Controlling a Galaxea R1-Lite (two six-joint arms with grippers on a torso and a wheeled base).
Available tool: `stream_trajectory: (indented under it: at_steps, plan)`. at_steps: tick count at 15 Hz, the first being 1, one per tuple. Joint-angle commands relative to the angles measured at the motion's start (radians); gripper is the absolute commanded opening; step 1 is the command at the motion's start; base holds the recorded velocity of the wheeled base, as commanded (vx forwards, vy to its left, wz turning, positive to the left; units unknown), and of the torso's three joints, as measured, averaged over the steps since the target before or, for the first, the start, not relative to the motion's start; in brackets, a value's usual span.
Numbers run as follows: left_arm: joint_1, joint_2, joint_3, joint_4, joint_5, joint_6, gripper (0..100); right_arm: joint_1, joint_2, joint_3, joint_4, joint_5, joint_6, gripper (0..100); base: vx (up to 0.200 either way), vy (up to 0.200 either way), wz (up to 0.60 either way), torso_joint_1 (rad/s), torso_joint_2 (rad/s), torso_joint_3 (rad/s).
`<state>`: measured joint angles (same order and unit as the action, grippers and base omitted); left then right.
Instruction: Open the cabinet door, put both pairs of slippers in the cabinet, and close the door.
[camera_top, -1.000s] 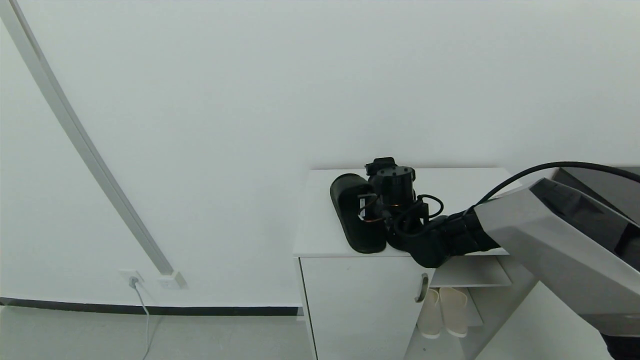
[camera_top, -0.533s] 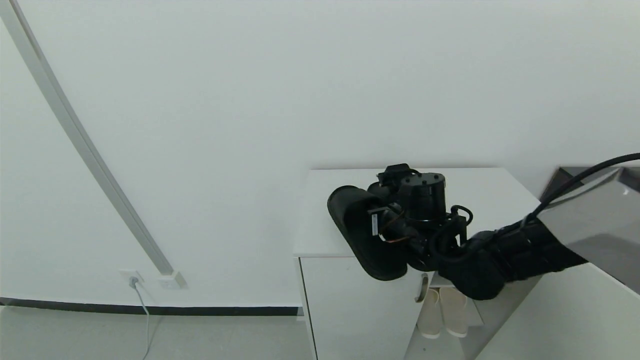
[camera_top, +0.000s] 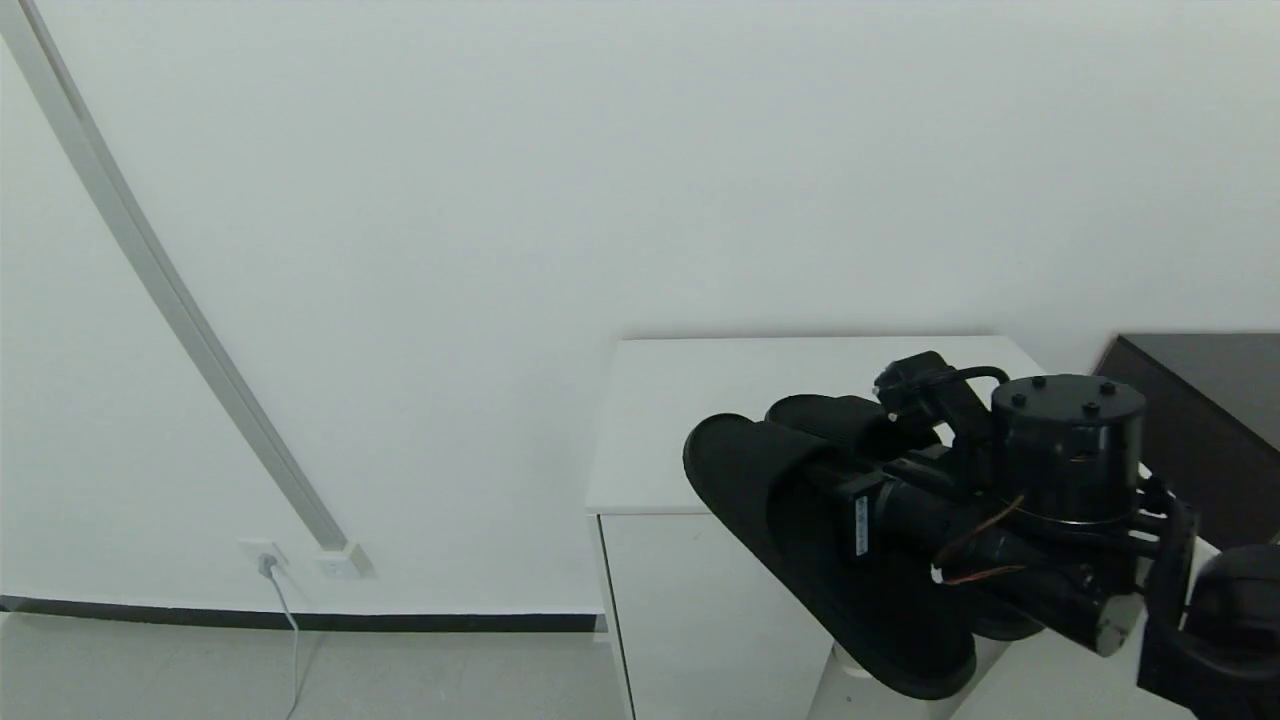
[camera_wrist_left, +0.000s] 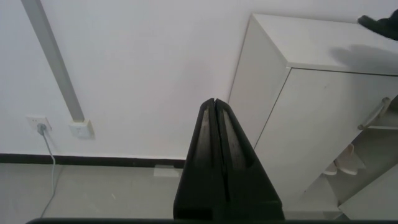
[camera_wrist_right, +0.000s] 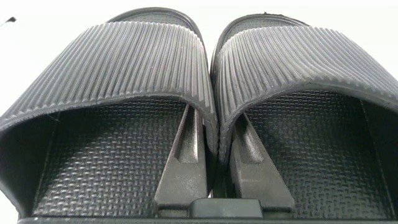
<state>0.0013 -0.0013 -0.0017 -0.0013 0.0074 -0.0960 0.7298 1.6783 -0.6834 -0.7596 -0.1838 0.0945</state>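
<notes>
Carrying step: the right gripper (camera_wrist_right: 216, 168), at the head view's lower right, has its fingers pinching the black slippers (camera_top: 800, 520) together. They probably next need lowering into the open cabinet (camera_wrist_left: 292, 106). The left gripper (camera_wrist_left: 214, 109) has its fingers pressed together, empty.

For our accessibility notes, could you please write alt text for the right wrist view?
The right hand grips a pair of black ribbed slippers side by side, one finger inside each, pinching their adjoining sides together.

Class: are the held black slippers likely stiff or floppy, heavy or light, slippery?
Black slippers: probably fairly stiff, since they jut out from the jaws without drooping. Likely light, as one pinch carries both. Their ribbed, textured surface suggests little slipping.
</notes>
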Motion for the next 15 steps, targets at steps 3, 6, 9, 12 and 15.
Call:
stream_trajectory:
  at_steps: [3,6,9,12,15]
  plan:
    - [0.0,0.001,0.0,0.0,0.0,0.001,0,0.042,-0.112,0.031,0.043,0.007,-0.002,0,0.0,0.0,0.0,0.0,0.0,0.0]
    - [0.0,0.001,0.0,0.0,0.0,-0.001,0,0.046,-0.088,0.028,0.039,0.007,-0.001,0,-0.133,0.0,0.0,-0.002,0.0,0.0]
    - [0.0,0.001,0.0,0.0,0.0,0.001,0,0.053,-0.075,0.027,0.037,0.006,-0.001,0,-0.2,0.0,0.0,0.009,0.0,0.001]
    - [0.0,0.001,0.0,0.0,0.0,-0.001,0,0.059,-0.071,0.027,0.037,0.004,0.001,0,-0.2,0.0,0.0,-0.004,0.01,0.004]
    - [0.0,0.001,0.0,0.0,0.0,-0.001,0,0.059,-0.071,0.033,0.037,0.004,0.005,0,0.0,0.0,0.0,0.0,0.0,0.0]
